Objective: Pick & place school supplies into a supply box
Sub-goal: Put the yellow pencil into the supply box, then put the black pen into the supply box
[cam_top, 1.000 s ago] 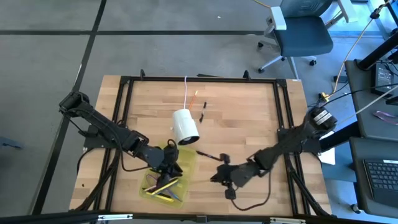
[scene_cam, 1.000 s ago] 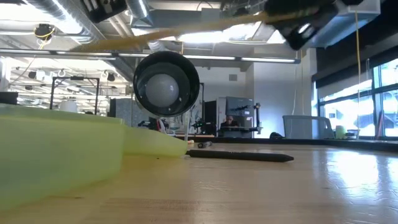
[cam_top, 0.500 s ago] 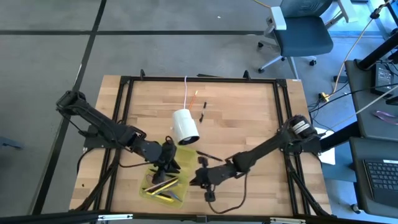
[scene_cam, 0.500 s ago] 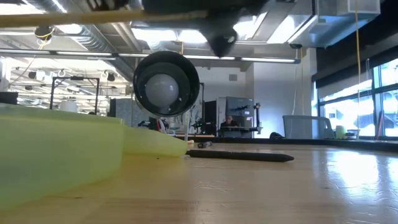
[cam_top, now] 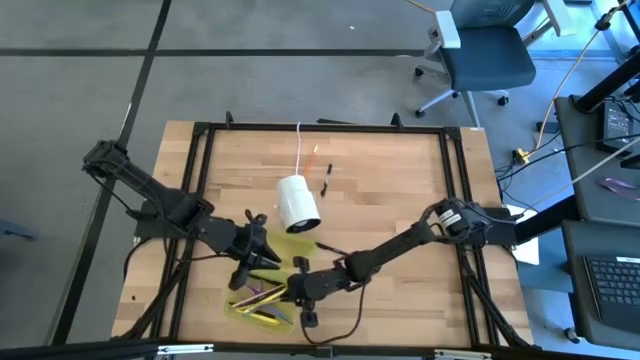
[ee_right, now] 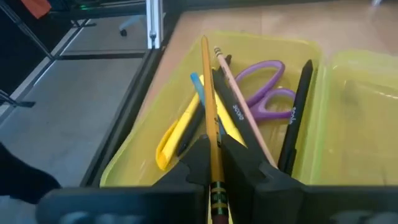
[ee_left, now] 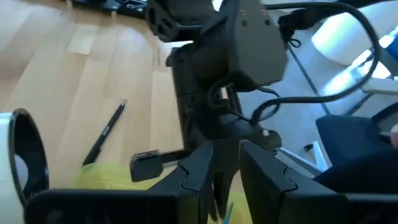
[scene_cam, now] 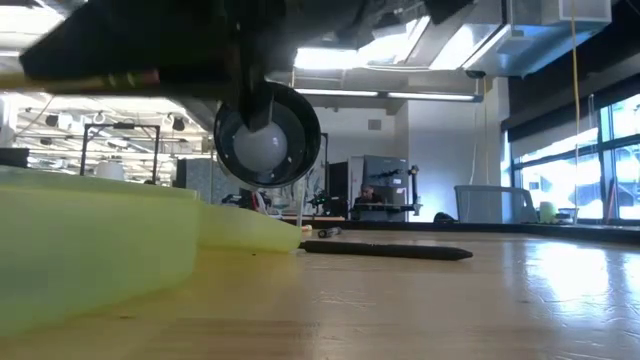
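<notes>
The right gripper's [ee_right: 213, 163] fingers [ee_right: 244, 167] are pressed together on a yellow pencil [ee_right: 209, 93], which runs straight out ahead of them, its eraser end back between the fingertips. Just under and beyond the tips lies the open box [ee_right: 138, 140], and the pencil hangs over its tray. In the tray ahead of the fingers lie a wood-coloured pencil [ee_right: 239, 117] beside the held one, purple scissors [ee_right: 268, 94] beyond it, a black pen [ee_right: 296, 118] along the far wall, and a yellow marker [ee_right: 172, 140] on the other side. The lid [ee_right: 367, 106] lies flat next to the tray.

From above, this gripper [cam_top: 303, 291] sits at the near end of the box [cam_top: 262, 312] on the tabletop [cam_top: 400, 190].

The left gripper [ee_left: 225, 168] is close by at the box's other side, pointed at the right arm; its fingers [ee_left: 198, 171] stand a little apart with nothing between them.

Farther out, a black pen [cam_top: 335, 251] lies beyond the box, a white cylinder [cam_top: 297, 203] behind that, and small pieces [cam_top: 326, 178] further back.

The step in hand looks like placing: the pencil is over the tray but not yet let go. The next move calls for lowering it in line with the others, spreading the fingers, and keeping clear of the left arm.
</notes>
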